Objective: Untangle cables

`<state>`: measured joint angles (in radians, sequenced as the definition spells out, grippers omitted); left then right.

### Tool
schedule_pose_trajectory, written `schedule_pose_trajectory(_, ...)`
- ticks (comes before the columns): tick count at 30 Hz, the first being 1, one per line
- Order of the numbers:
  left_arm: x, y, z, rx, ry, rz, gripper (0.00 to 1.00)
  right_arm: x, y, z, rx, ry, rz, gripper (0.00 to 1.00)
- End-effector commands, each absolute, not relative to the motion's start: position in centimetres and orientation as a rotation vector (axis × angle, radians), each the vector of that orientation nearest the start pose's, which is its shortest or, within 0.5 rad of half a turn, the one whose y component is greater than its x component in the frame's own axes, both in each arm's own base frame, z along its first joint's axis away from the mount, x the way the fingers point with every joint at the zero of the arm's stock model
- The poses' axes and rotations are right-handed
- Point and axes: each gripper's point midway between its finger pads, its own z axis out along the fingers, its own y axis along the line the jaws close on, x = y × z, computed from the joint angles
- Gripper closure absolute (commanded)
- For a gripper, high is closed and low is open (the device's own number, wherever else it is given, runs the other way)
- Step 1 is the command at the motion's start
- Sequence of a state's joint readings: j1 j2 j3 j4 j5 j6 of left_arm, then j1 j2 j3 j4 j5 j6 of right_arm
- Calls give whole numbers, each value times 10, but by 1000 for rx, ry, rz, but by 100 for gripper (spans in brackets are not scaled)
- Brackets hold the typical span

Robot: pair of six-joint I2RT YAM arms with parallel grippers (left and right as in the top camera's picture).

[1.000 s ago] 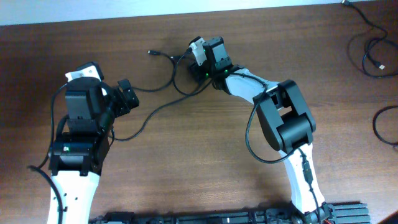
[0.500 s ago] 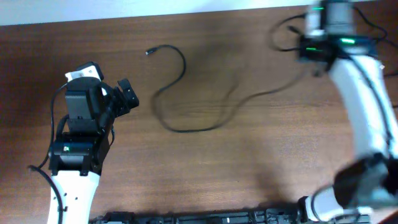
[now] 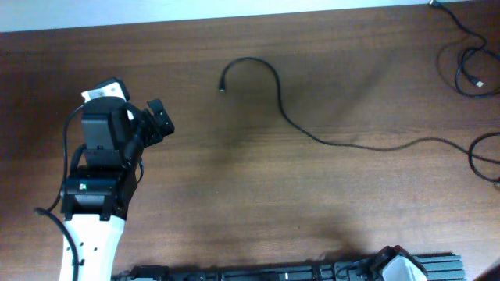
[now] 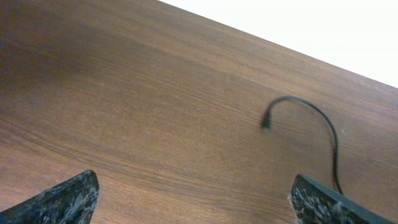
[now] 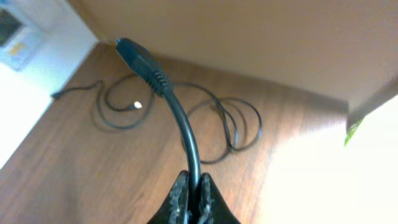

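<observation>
Your left fingers [image 4: 69,198] stand wide apart and hold nothing. They hang over the bare tabletop [image 4: 124,93]. Ahead of them, off toward the right fingertip's side and well apart from both tips, lies the plug end [image 4: 266,122] of a long cable [image 3: 336,143]. From that plug the cord hooks round in a small arc. In the overhead view it then runs flat across the tabletop, away from your left fingers, to the far right edge. It touches neither left finger.

Your right fingers [image 5: 180,196] are pressed tight together on a held cable [image 5: 186,137], which they pinch a little below its ribbed plug [image 5: 142,57]. The cord rises in a curve from between the tips, and the plug leans over to the left of the wrist view, clear of the tabletop. Beyond the right fingers, down on the wood, loose loops [image 5: 233,124] of thin black cord lie overlapping one another. A small pale plug tip [image 5: 137,105] shows among them. You cannot tell from these views whether the held cable and the long cable are the same cord.
</observation>
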<state>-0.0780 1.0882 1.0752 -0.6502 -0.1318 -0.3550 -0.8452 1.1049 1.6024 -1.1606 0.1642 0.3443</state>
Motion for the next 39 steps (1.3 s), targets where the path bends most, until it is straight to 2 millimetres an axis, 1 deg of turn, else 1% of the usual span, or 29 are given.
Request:
schedule_pose_trajectory(1,336,-2,259,-366,2182,-76,1,203,-201,346,1307,1930,-164,96)
schedule_pose_trajectory(2,336,-2,259,-366,2182,-76,1,229,-168,336,1195,2040,36,96)
schedule_pose_trajectory(3,336,-2,259,-366,2182,-76,1,247,-139,329,1062,2135,157,96)
schedule_pose_trajectory(5,336,-2,259,-366,2182,-76,1,283,-60,307,696,2352,367,96)
schedule_pose_trajectory(7,336,-2,259,-366,2182,-76,1,300,-6,296,479,2455,454,96)
schedule_pose_trajectory(9,336,-2,259,-366,2182,-76,1,316,74,285,154,2530,561,96)
schedule_pose_trajectory(10,336,-2,259,-366,2182,-76,1,320,103,282,39,2535,596,96)
schedule_pose_trajectory(11,336,-2,259,-366,2182,-76,1,326,146,280,-118,2513,646,96)
schedule_pose_trajectory(12,336,-2,259,-366,2182,-76,1,332,167,281,-191,2483,672,96)
schedule_pose_trajectory(13,336,-2,259,-366,2182,-76,1,342,199,283,-284,2423,719,96)
schedule_pose_trajectory(15,336,-2,259,-366,2182,-76,1,365,241,289,-385,2295,783,96)
schedule_pose_trajectory(17,336,-2,259,-366,2182,-76,1,403,265,295,-407,2150,810,96)
schedule_pose_trajectory(18,336,-2,259,-366,2182,-76,1,415,271,297,-408,2107,821,96)
schedule_pose_trajectory(19,336,-1,259,-367,2182,-76,1,431,286,299,-437,2027,867,96)
schedule_pose_trajectory(21,336,-1,259,-367,2182,-76,1,451,316,307,-525,1847,996,96)
schedule_pose_trajectory(23,336,-2,259,-366,2182,-76,1,477,328,306,-500,1722,1025,96)
schedule_pose_trajectory(24,336,-2,259,-366,2182,-76,1,493,328,298,-480,1684,1011,96)
schedule_pose_trajectory(25,336,-2,259,-366,2182,-76,1,508,323,280,-445,1703,979,96)
schedule_pose_trajectory(26,336,-2,259,-366,2182,-76,1,525,313,249,-384,1771,924,96)
schedule_pose_trajectory(27,336,-2,259,-366,2182,-76,1,533,307,226,-360,1820,903,95)
schedule_pose_trajectory(28,336,-2,259,-366,2182,-76,1,541,301,189,-337,1899,890,88)
schedule_pose_trajectory(29,336,-2,259,-366,2182,-76,1,545,298,166,-324,1945,882,79)
schedule_pose_trajectory(30,336,-2,259,-366,2182,-76,1,547,294,147,-311,1986,874,66)
schedule_pose_trajectory(31,336,-2,259,-366,2182,-76,1,549,286,121,-287,2052,862,30)
schedule_pose_trajectory(32,336,-2,259,-366,2182,-76,1,549,280,112,-273,2087,853,10)
schedule_pose_trajectory(33,336,-2,259,-366,2182,-76,1,549,273,106,-258,2118,844,8)
schedule_pose_trajectory(36,336,-2,259,-366,2182,-76,1,552,232,83,-167,2230,794,3)
schedule_pose_trajectory(37,336,-1,259,-367,2182,-76,1,553,213,73,-115,2280,747,3)
schedule_pose_trajectory(39,336,-2,259,-366,2182,-76,1,551,188,54,-93,2354,612,3)
